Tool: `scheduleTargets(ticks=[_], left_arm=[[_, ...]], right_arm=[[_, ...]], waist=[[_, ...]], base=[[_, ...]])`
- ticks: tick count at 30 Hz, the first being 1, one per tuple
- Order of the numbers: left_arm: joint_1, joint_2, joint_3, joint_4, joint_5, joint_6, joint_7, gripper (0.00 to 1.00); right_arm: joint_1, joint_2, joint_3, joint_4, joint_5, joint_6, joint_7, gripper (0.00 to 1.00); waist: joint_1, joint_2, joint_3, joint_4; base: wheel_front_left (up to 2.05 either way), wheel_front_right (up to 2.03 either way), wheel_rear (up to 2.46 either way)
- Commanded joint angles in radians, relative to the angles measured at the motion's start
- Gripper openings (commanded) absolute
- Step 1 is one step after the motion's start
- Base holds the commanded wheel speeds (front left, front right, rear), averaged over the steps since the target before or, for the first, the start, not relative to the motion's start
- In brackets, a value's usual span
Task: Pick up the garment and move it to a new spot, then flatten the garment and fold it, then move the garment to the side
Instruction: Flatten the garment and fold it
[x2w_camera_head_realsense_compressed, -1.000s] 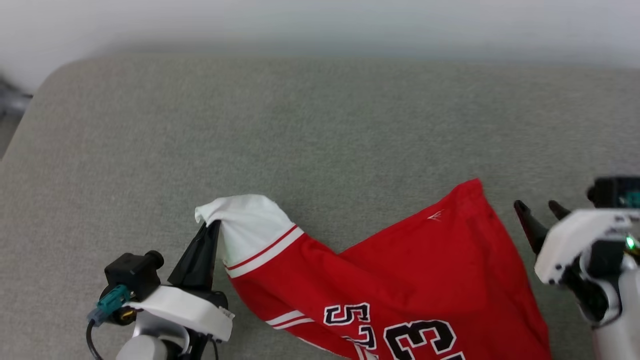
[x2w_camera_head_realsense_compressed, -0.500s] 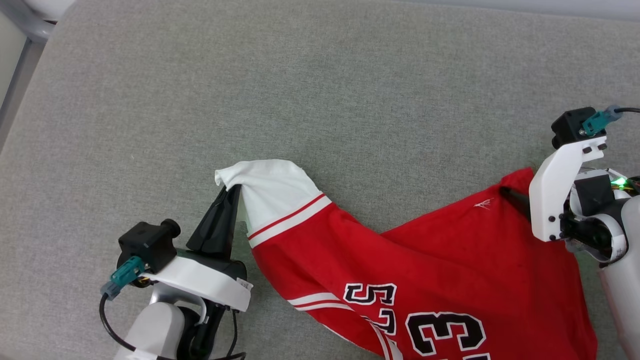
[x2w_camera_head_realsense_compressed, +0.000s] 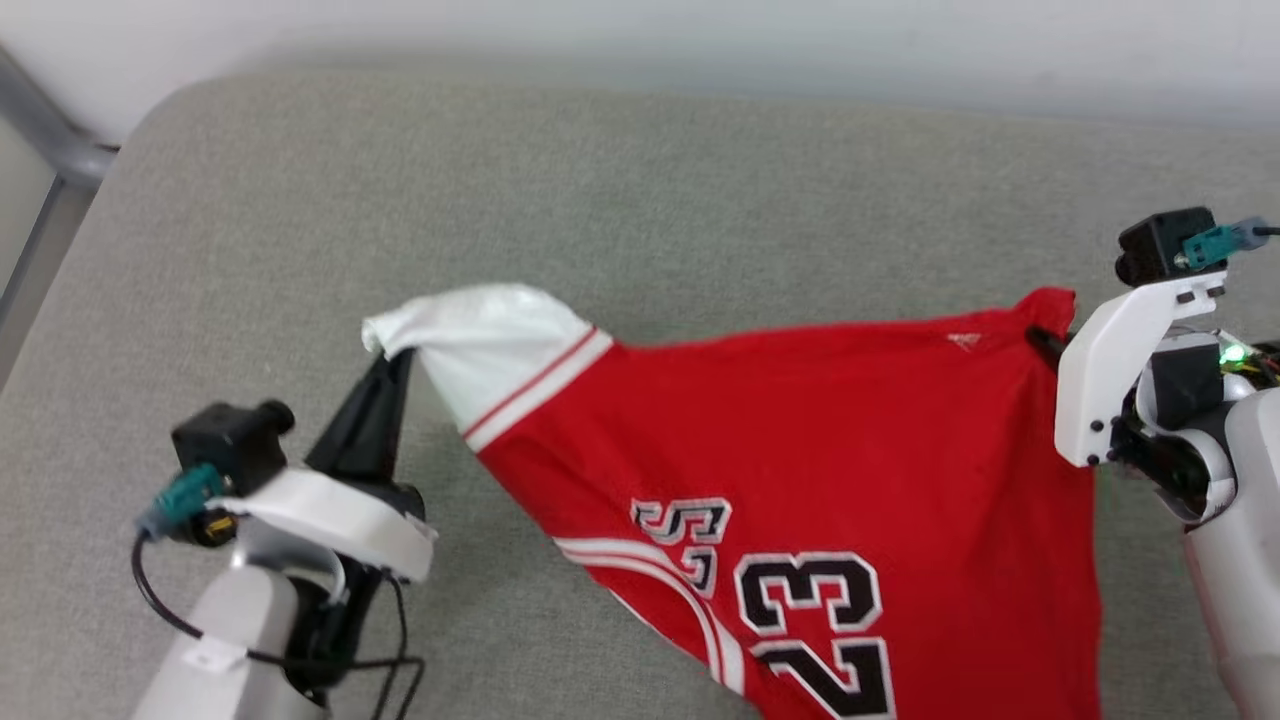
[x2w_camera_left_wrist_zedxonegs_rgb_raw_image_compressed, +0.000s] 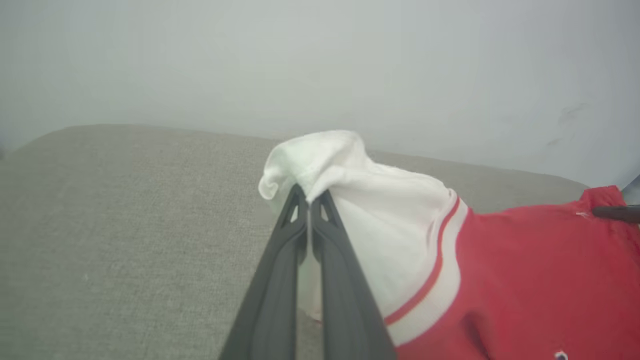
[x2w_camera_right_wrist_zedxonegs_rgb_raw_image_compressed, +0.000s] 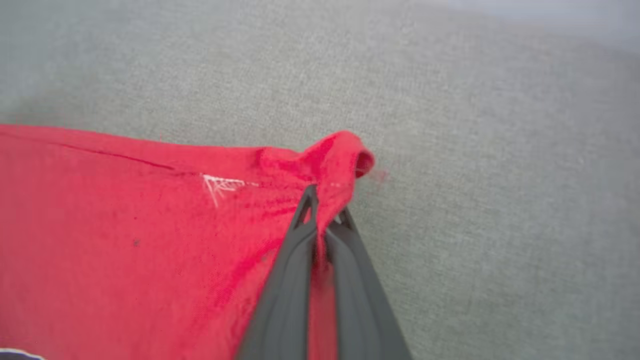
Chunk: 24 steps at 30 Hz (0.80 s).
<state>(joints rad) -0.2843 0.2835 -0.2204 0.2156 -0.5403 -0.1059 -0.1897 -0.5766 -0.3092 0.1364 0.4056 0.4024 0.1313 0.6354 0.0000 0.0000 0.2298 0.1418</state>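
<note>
Garment (x2w_camera_head_realsense_compressed: 850, 430) taut; left gripper (x2w_camera_left_wrist_zedxonegs_rgb_raw_image_compressed: 309, 194) clamps white sleeve tip; right gripper (x2w_camera_right_wrist_zedxonegs_rgb_raw_image_compressed: 325, 214) clamps red corner.

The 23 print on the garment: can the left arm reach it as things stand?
Probably not: the left gripper is shut on the white sleeve of the garment, so it would have to let go first. Nothing stands between it and the 23 print.

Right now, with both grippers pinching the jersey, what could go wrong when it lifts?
1. The right gripper pinches only a small bunched red corner of the garment; a hard pull might slip it free.
2. The left gripper holds the white sleeve near its edge; with the top edge taut, it could slide out.
3. The lower part runs out of the head view and may drag on the grey surface.
</note>
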Motion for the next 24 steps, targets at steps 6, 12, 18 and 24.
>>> scheduleTargets(ticks=[6,12,18,24], left_arm=[[-0.148,0.04,0.022,0.037,-0.001,0.006,0.046,0.0],[-0.359,0.054,0.026,0.141,-0.007,-0.005,0.074,0.0],[-0.619,0.08,0.017,0.265,0.017,-0.014,0.055,0.0],[-0.887,0.122,0.017,0.365,0.032,-0.019,0.046,0.0]], right_arm=[[-0.056,0.046,-0.051,0.0,-0.06,-0.001,-0.123,0.0],[-0.167,0.075,-0.085,0.031,-0.128,-0.001,-0.218,0.0],[-0.348,0.092,-0.093,0.077,-0.171,-0.001,-0.302,0.0],[-0.574,0.1,-0.126,0.121,-0.216,-0.001,-0.362,0.0]], waist=[[0.0,0.0,-0.084,-0.07],[0.0,0.0,-0.087,-0.109],[0.0,0.0,-0.03,-0.132],[0.0,0.0,0.072,-0.147]], base=[[0.0,0.0,0.0],[0.0,0.0,0.0],[0.0,0.0,0.0],[0.0,0.0,0.0]])
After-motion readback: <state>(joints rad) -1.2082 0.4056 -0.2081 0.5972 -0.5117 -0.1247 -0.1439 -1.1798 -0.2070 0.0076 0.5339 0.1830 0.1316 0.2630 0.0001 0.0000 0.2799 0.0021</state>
